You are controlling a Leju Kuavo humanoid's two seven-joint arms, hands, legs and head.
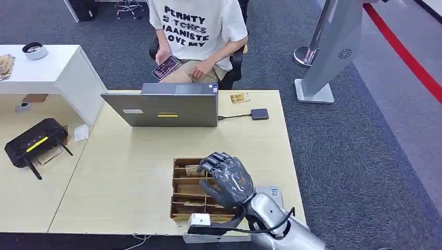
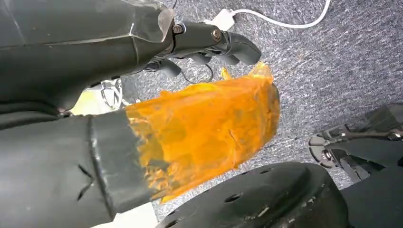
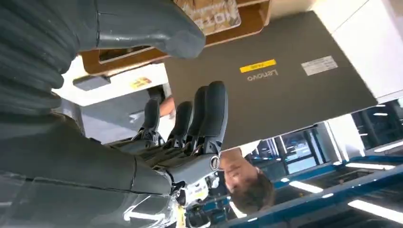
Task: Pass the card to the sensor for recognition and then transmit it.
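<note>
Just above the wooden card tray [image 1: 180, 177], the robot's right hand [image 1: 226, 179] is hovering with its fingers apart and holding nothing, fingertips reaching toward the far slots. A card [image 1: 192, 169] is standing on edge in the tray's second slot from the far end, its long axis running left to right across the desk [image 1: 130, 172], just beside the fingertips; whether they are touching it cannot be told. Beyond the tray a grey laptop [image 1: 161, 108] is sitting open with its lid's back to the robot, and a small black sensor [image 1: 259, 114] is lying to its right on a cable. Behind the desk a person [image 1: 200, 31] is sitting, holding a phone [image 1: 165, 67]. Meanwhile the left hand [image 2: 209, 45] is hanging over the carpet with fingers open, its thumb wrapped in orange tape.
</note>
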